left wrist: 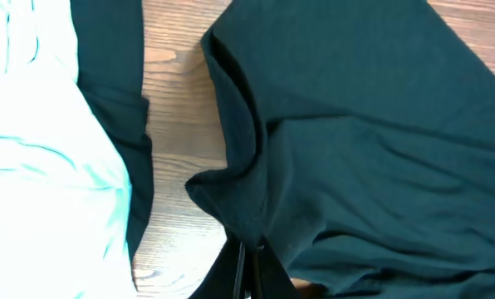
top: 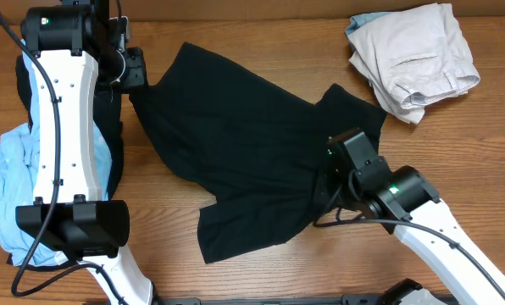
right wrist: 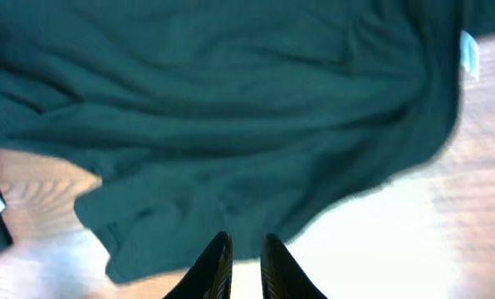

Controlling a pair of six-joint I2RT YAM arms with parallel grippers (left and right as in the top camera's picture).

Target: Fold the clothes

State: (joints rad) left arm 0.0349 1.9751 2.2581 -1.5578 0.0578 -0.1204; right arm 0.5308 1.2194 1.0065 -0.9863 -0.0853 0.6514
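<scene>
Pinching 1 corner of the shirt [top: 235, 144] with left gripper [left wrist: 249, 266], likely to spread it flat. Right gripper [right wrist: 246, 249] holds nothing.

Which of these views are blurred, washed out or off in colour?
Overhead: sharp and evenly lit, though the black T-shirt shows few folds. Left wrist: in focus, but the light blue shirt is blown out almost to white and the T-shirt reads teal. Right wrist: soft throughout, same teal cast, table glaring pale at lower right.
</scene>
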